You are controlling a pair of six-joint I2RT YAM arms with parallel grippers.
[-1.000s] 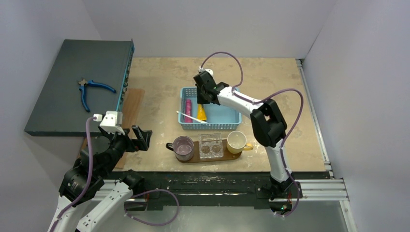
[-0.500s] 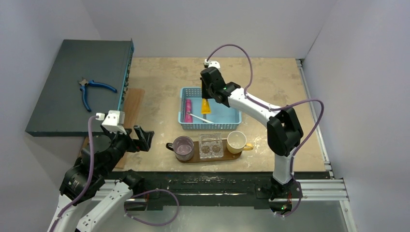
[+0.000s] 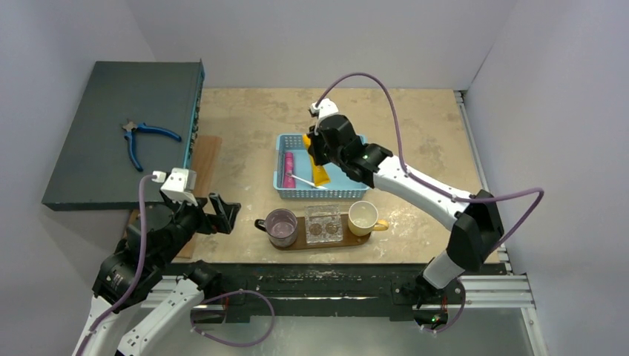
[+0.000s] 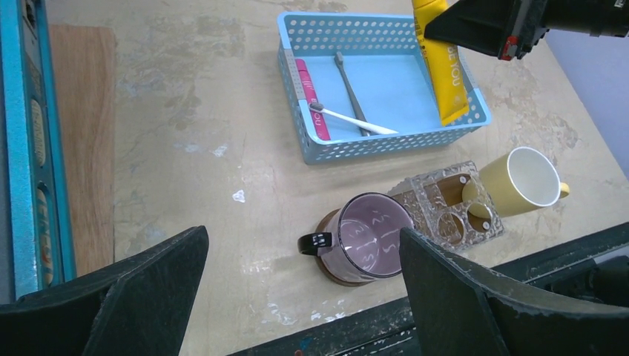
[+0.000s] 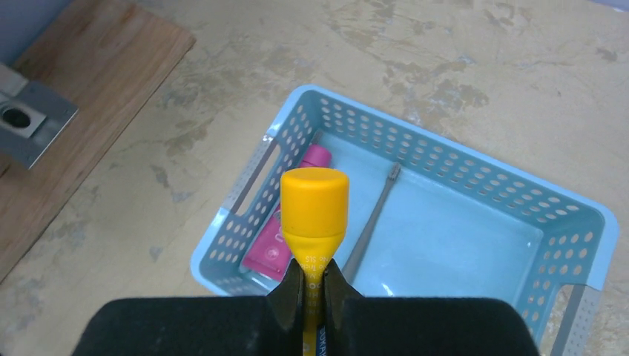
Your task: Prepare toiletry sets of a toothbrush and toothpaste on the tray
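My right gripper [image 3: 319,154] is shut on the yellow toothpaste tube [image 3: 321,173] and holds it up over the blue mesh basket [image 3: 348,194]; in the right wrist view the tube's cap [image 5: 314,202] sticks out past the closed fingers [image 5: 293,285]. The pink tube [image 3: 286,169] and the pale toothbrush [image 3: 304,181] lie in the basket, with a grey toothbrush [image 4: 348,81] beside them. The dark brown tray [image 3: 300,243] lies near the front edge. My left gripper [image 3: 217,213] is open and empty, left of the tray.
On the tray stand a purple mug [image 3: 281,226], a clear glass holder [image 3: 324,224] and a yellow cup [image 3: 363,216]. A lighter wooden board [image 3: 204,159] lies at the left beside a dark raised box [image 3: 119,130] carrying blue-handled pliers [image 3: 141,141].
My right gripper has lifted the yellow tube off the basket floor and shifted slightly right and nearer; its elbow swung far right. The left arm barely moved.
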